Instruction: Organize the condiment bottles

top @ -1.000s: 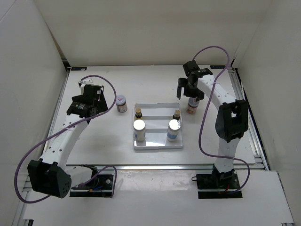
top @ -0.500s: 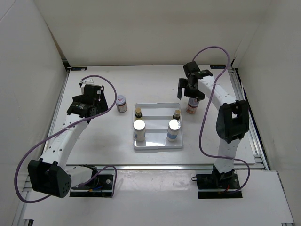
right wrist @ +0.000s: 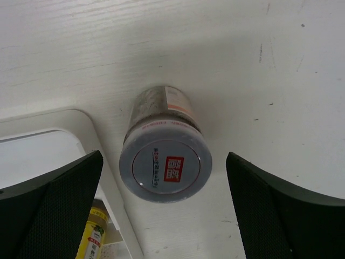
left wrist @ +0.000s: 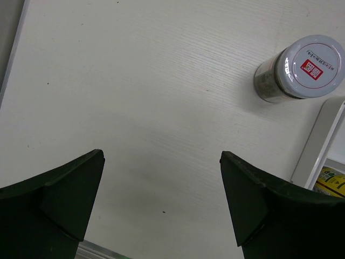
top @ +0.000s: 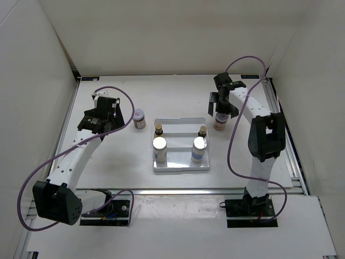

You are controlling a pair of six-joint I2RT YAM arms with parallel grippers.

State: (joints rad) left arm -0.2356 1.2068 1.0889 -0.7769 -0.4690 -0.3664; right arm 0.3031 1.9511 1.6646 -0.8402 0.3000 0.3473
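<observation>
Two white cylinders with silver caps (top: 159,144) (top: 199,144) and two slim yellow bottles with brown caps (top: 158,129) (top: 202,130) stand in the white divided tray (top: 180,169). One squat white-lidded jar (top: 139,117) (left wrist: 307,67) stands on the table left of the tray. It lies ahead and to the right of my open left gripper (top: 114,114) (left wrist: 161,156), which has nothing between its fingers. The other jar (top: 220,124) (right wrist: 166,162) stands just right of the tray's far corner. My right gripper (top: 221,103) (right wrist: 164,155) hangs open over it, one finger on each side of the lid, not touching.
The tray's rounded rim (right wrist: 99,156) lies close beside the right jar, with a yellow bottle (right wrist: 92,237) just inside it. In the left wrist view, the tray's edge (left wrist: 318,140) shows at the right. White walls enclose the table on three sides.
My right gripper has shifted slightly right and turned above the right jar. The left arm has barely moved. No bottle has moved.
</observation>
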